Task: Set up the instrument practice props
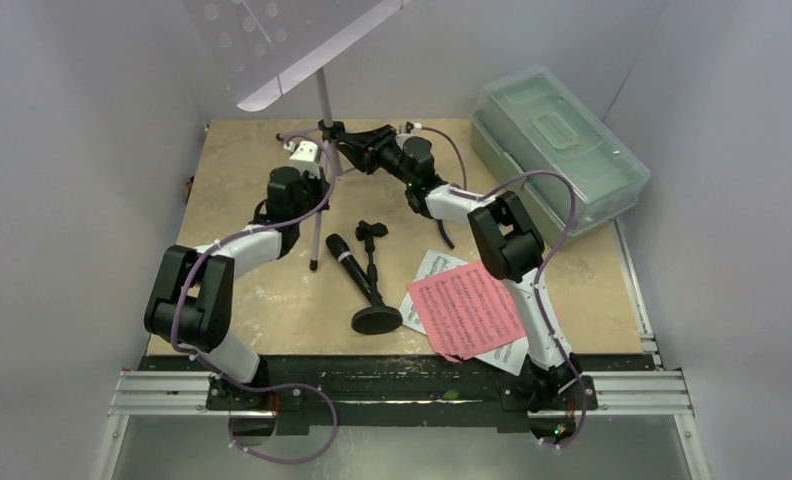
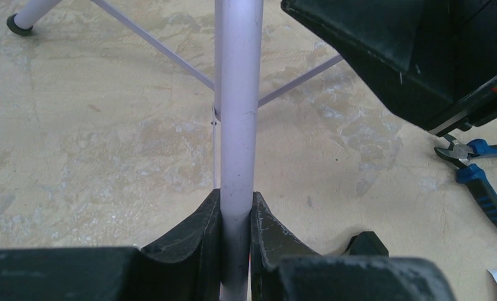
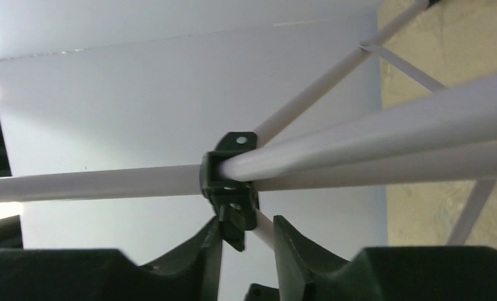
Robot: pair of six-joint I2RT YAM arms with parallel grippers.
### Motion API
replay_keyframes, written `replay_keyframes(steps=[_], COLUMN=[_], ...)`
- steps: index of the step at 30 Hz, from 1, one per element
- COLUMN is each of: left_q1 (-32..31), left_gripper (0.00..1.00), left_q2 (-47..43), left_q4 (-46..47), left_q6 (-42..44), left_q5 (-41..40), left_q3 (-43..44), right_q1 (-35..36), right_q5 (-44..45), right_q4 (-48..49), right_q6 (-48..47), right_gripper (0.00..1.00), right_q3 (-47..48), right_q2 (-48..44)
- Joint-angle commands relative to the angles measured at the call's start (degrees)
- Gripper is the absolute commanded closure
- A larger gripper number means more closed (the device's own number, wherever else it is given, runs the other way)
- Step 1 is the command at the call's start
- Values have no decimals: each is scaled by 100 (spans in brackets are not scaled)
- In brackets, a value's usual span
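The lavender music stand (image 1: 324, 95) stands at the back of the table, its hole-punched tray (image 1: 272, 50) tilted overhead. My left gripper (image 2: 236, 200) is shut on the front one of the stand's spread legs. My right gripper (image 3: 247, 219) is partly open at the black leg hub (image 3: 228, 172), with one finger by its knob and the other by a leg tube. The black microphone (image 1: 344, 258) lies flat on the table. Beside it the mic stand stands upright on its round base (image 1: 377, 320). Pink (image 1: 467, 308) and white music sheets (image 1: 432, 268) lie by the right arm.
A clear lidded plastic box (image 1: 557, 140) sits at the back right. Blue-handled pliers (image 2: 484, 182) lie on the table right of the stand's legs. White walls enclose the table on three sides. The right arm's wrist (image 2: 422, 56) hangs close above my left gripper.
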Motion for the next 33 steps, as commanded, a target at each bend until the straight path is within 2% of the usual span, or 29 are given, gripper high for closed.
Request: replay_keyframes(steps=[1,2,3,7,12,14,16,20,24,26,28,33], left_q1=[44,44,44,47,45,46,46,44,44,44,44,44], left_gripper=[100,100,100,100,100,100,100,100,100,100,100,100], left_q2=[-206,-214,-212,-149,14,-33,-82,-73,-18,-7,-35,-101], left_q4=[-853,-888,-906,-1080,-1452,-1369,-1235,-1364,-1354,-1341,-1352,-1345], left_q6=[-631,-658,-658,-497,-294,-288,-281,-203,-304,-324,-304,-299], left_q5=[-327,-321,-303,-177,88,49,10,-60,22,38,19,4], left_q3=[-204,-222,-249,-106,220,97,-71,40,40,46,51,63], right_q1=[-85,-100,-126,-213,-175,-174,-187,-193,-183,-179,-142,-105], right_q5=[-199,-101,-39,-38,145,158,7,-28,-399,-504,-543,-431], right_q4=[-73,-168,-214,-408,-1070,-1086,-1277,-1216,-1004,-1002,-1064,-1206], right_q6=[745,503,305,-755,-4527,-5479,-5885,-5721,-5088,-4871,-4765,-4615], right_gripper=[53,45,42,37,30,27,28,44,74,84,89,94], right_q3=[-413,-565,-720,-1134,-1079,-1161,-1029,-770,-147,179,403,599], right_q2=[-407,-541,-659,-977,-1536,-1681,-1732,-1722,-1298,-1081,-959,-779])
